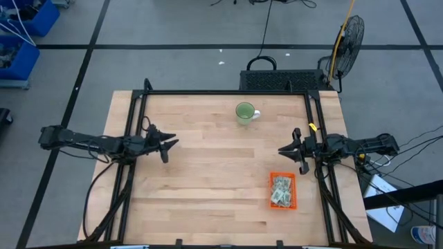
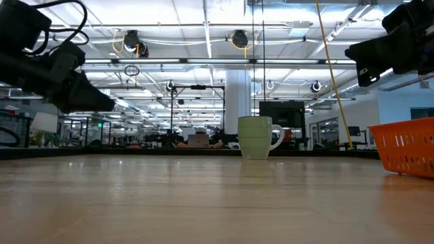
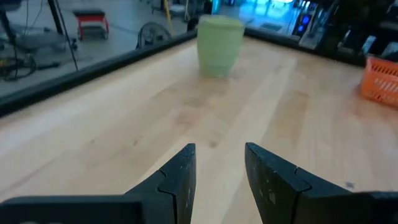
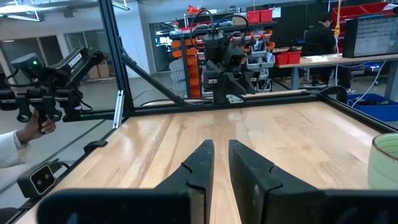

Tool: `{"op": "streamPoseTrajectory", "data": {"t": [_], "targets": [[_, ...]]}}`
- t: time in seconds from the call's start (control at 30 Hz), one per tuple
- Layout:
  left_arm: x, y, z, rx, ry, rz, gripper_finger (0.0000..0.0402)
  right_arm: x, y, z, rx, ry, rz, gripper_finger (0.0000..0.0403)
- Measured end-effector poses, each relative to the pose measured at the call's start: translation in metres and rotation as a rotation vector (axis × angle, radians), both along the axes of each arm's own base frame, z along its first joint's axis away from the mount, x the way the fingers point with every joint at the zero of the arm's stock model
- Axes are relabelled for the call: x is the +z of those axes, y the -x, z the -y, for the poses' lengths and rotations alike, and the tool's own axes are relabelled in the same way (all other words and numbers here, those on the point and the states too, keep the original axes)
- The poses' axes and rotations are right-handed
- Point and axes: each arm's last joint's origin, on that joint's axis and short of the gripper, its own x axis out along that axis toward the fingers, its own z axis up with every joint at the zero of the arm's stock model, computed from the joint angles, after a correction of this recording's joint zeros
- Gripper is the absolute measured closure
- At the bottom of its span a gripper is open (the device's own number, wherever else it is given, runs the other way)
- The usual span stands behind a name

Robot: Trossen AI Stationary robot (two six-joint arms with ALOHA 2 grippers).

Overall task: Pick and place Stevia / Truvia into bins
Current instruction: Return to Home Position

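Note:
The sachets (image 1: 280, 190) are pale green and white and lie heaped inside the orange tray (image 1: 271, 200), near the table's right near part. The tray's wall also shows in the low view (image 2: 410, 146) and in the left wrist view (image 3: 380, 78). I see no sachet on the bare table. My left gripper (image 1: 172, 146) (image 3: 221, 155) hovers above the table's left side, open and holding nothing. My right gripper (image 1: 282, 151) (image 4: 222, 152) hovers at the right side, just beyond the tray's far end. Its fingers are only a narrow gap apart and hold nothing.
A round green mug (image 1: 244, 113) (image 2: 258, 137) stands upright near the table's far edge, between the two arms. A black frame (image 1: 228, 92) runs along the table's far edge and sides. Beyond the table, a person's hand (image 4: 28, 134) holds a device.

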Motion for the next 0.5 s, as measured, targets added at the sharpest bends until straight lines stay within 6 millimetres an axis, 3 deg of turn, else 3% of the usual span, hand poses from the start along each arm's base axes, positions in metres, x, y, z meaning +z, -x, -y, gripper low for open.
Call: {"op": "streamPoseTrajectory", "data": {"t": [0.5], "targets": [[0.021, 0.019, -0.002, 0.001, -0.010, -0.045, 0.0259, -0.002, 0.000, 0.000, 0.005, -0.037, -0.017, 0.0360]]}}
